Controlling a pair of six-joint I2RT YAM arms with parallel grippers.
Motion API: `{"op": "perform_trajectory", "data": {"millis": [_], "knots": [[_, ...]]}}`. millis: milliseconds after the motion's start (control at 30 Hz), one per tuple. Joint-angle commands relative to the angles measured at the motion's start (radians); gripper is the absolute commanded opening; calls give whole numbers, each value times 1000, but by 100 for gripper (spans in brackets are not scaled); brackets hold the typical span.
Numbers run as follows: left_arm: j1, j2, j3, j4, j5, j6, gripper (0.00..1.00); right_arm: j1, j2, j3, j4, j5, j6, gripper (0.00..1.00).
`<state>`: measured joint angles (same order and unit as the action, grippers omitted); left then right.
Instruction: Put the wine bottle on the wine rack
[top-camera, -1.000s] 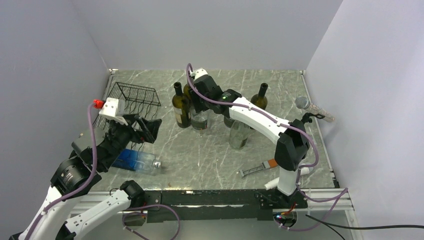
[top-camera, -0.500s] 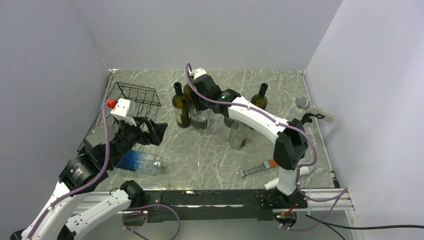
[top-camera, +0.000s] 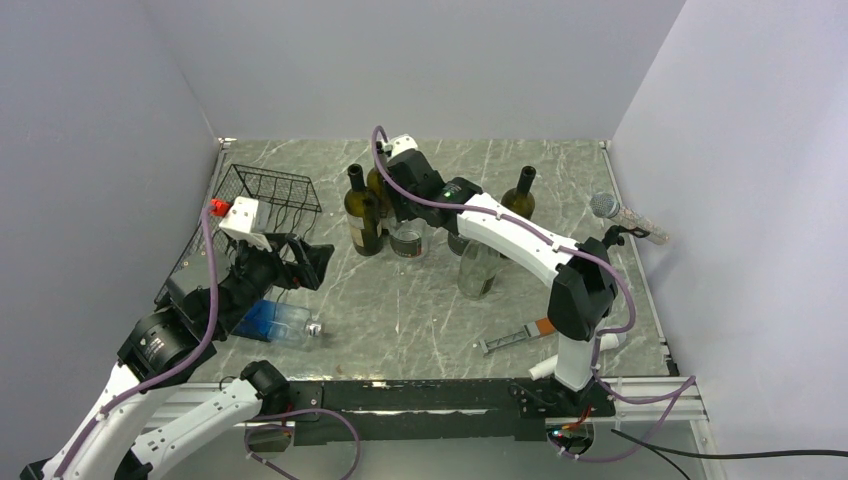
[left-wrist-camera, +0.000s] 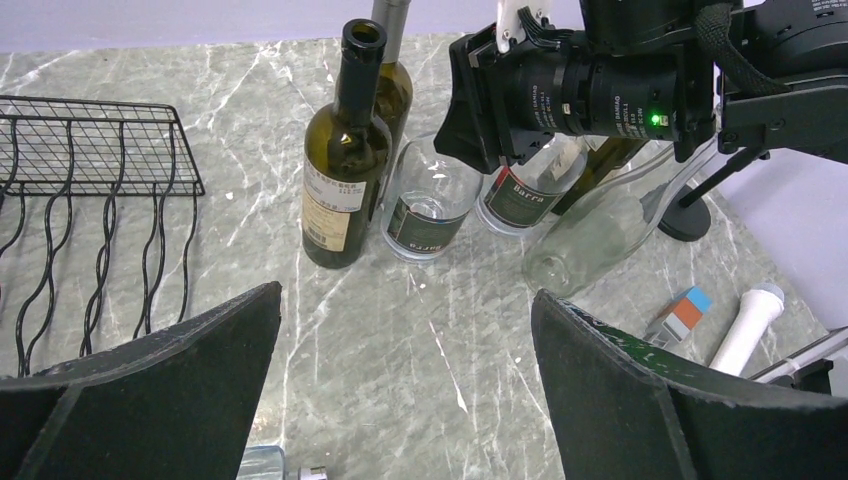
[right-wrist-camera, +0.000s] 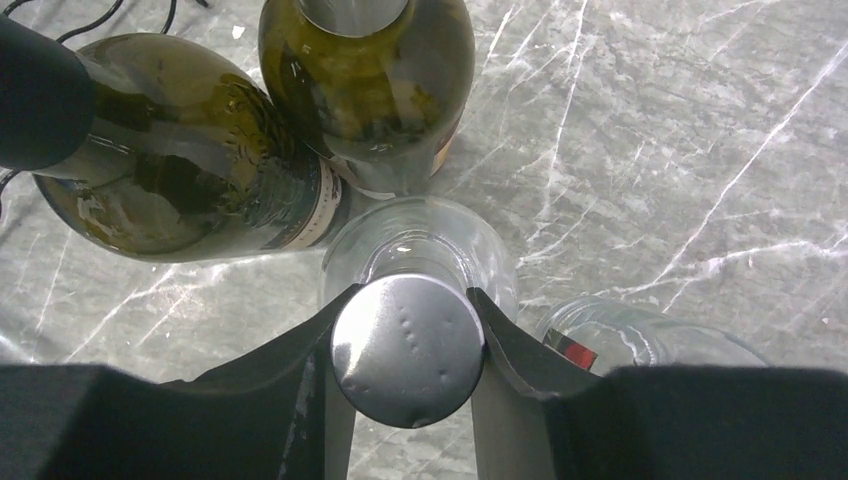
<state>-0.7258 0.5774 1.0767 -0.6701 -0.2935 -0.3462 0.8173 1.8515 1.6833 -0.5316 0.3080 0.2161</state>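
A clear wine bottle (top-camera: 408, 242) with a dark green label stands mid-table among other bottles. In the right wrist view its silver cap (right-wrist-camera: 407, 348) is clamped between my right gripper's (right-wrist-camera: 407, 345) two fingers. From above, the right gripper (top-camera: 403, 198) sits over the bottle's neck and hides it. The left wrist view shows the same bottle (left-wrist-camera: 425, 205) under that gripper. The black wire wine rack (top-camera: 268, 195) stands tilted at the back left (left-wrist-camera: 90, 160). My left gripper (top-camera: 305, 262) hovers open beside the rack, nothing between its fingers (left-wrist-camera: 405, 300).
Two dark green bottles (top-camera: 361, 215) (top-camera: 376, 185) crowd the held bottle's left. Another green bottle (top-camera: 520, 200) and a clear one (top-camera: 478, 268) stand to its right. A blue-tinted flask (top-camera: 275, 322) lies under the left arm. A microphone (top-camera: 625, 215) and a small tool (top-camera: 520, 338) are at right.
The right gripper has closed on the bottle's cap and the bottle has shifted slightly right. The left arm moved only slightly, then held still.
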Motion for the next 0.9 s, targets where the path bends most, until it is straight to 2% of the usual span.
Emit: {"op": "perform_trajectory", "data": {"millis": [0, 33, 67, 233, 367, 467, 567, 867], "knots": [[1, 1, 16, 38, -19, -8, 99, -9, -67, 31, 21, 64, -36, 51], [1, 2, 18, 36, -20, -10, 99, -9, -74, 29, 24, 63, -34, 61], [1, 2, 20, 34, -23, -9, 99, -8, -87, 30, 22, 64, -32, 65], [1, 6, 40, 12, -63, -7, 99, 11, -191, 25, 45, 37, -61, 77], [0, 4, 58, 4, -98, 4, 99, 39, -269, 12, 88, -64, -109, 79], [0, 9, 77, -6, -140, -8, 99, 48, -302, -21, 163, -252, -149, 79], [1, 33, 115, -44, -157, -16, 99, 51, -288, -18, 215, -356, -158, 79], [0, 30, 114, -55, -144, -37, 99, 51, -57, 196, 178, -336, -145, 78]]}}
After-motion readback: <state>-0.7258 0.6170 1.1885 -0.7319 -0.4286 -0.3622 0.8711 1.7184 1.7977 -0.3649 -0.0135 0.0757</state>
